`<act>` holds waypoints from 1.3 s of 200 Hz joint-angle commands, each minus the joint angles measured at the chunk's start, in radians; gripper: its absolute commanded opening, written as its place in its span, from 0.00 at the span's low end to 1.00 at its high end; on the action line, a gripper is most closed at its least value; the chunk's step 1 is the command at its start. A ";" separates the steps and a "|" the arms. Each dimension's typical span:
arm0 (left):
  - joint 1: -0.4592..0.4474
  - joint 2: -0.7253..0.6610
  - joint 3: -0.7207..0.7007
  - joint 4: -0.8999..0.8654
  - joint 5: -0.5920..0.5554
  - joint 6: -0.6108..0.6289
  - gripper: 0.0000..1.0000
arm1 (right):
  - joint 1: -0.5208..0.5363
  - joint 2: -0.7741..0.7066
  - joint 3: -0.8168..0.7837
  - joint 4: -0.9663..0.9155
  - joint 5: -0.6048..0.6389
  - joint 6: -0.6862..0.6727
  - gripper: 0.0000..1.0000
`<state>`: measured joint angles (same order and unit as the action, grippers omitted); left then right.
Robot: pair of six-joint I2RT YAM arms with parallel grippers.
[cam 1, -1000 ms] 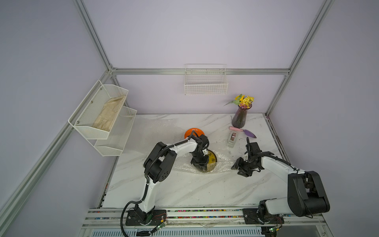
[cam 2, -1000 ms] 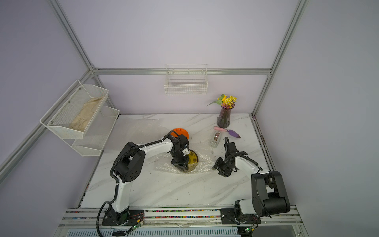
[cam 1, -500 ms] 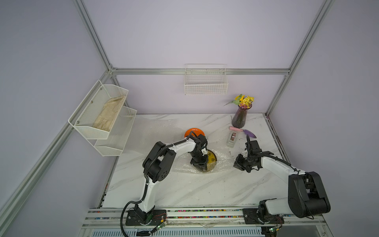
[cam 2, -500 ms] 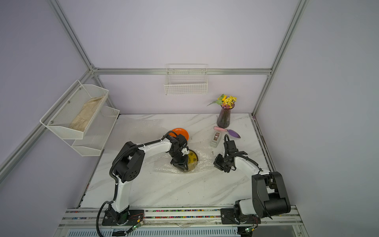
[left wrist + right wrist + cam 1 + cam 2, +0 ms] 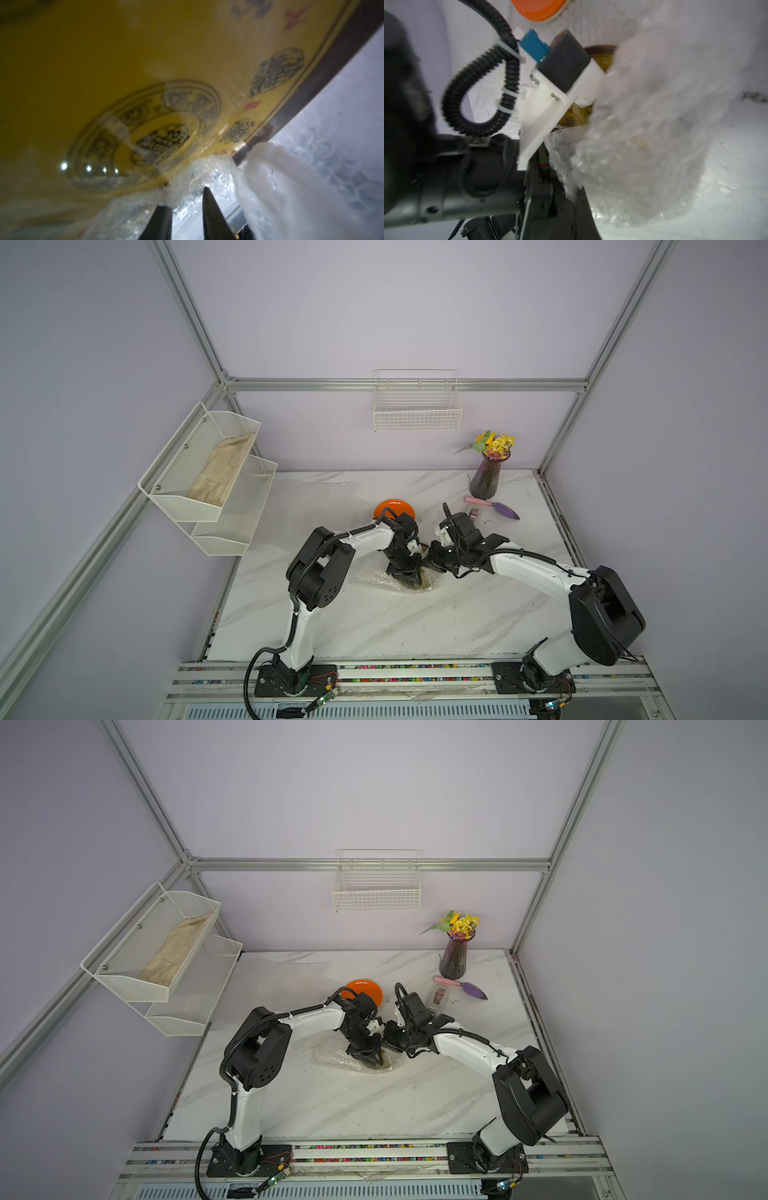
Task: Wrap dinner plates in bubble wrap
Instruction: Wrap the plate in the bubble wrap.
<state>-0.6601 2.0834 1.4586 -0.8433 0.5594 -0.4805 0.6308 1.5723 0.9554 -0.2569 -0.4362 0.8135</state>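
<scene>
The yellow patterned dinner plate is tilted up on the bubble wrap at mid-table. My left gripper is shut on its wrap-covered rim. From above, this gripper points down at the plate. My right gripper is shut on a bunched fold of bubble wrap, drawn over the plate. It sits right beside the left one. The orange plate lies behind them.
More of the bubble wrap lies at the back left. A vase of flowers, a purple trowel and a grey tape dispenser stand at the back right. A wire basket and a shelf with beige cloth hang on the walls.
My right gripper shut on the wrap's right edge and swung left with it, up against the left gripper. The left gripper kept its hold on the plate.
</scene>
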 commanded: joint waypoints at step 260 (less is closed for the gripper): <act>0.082 -0.157 0.010 0.009 -0.096 -0.145 0.03 | 0.049 0.300 -0.077 0.224 -0.237 0.072 0.00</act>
<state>-0.5762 1.9839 1.3502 -0.8162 0.4564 -0.6102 0.6621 1.8339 0.9054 0.0376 -0.6746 0.9001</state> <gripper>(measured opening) 0.047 0.049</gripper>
